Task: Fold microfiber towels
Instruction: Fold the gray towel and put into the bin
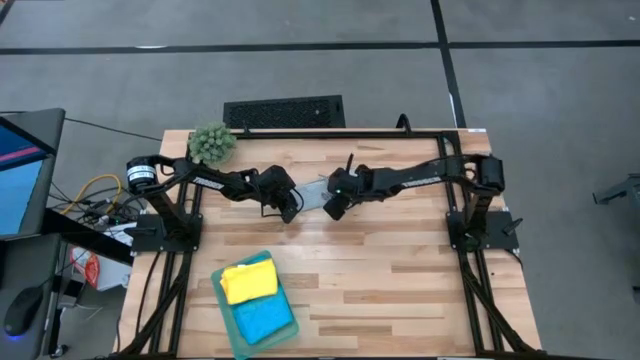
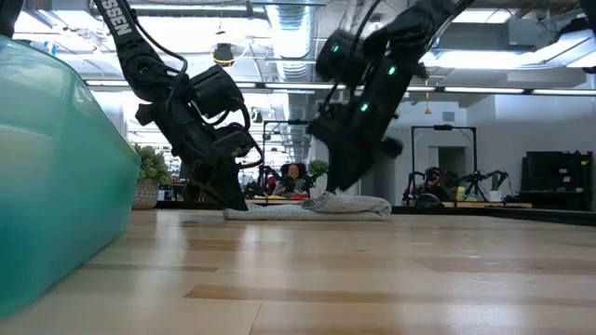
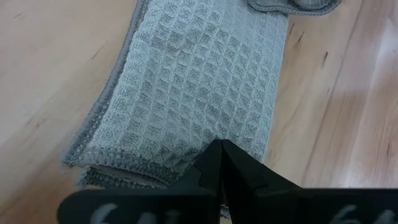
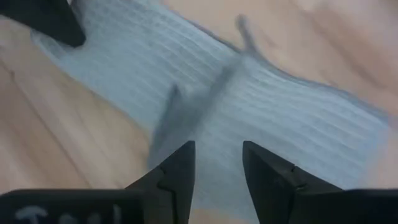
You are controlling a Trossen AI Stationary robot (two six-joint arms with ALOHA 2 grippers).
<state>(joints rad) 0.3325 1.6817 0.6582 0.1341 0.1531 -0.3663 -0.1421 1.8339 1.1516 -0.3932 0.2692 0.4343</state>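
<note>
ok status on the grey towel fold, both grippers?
Left gripper shut, tips on the grey towel near edge. Right gripper open just above the same towel. Towel lies folded at table centre. Nothing in the way.

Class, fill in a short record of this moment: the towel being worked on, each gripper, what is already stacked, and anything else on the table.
Towel in work: grey towel, partly folded, flat at table centre
Left gripper: shut, down at the towel's edge
Right gripper: jaws apart, over the towel
Stacked: yellow towel beside blue towel, in teal tray
Other: green plant ball at back left
</note>
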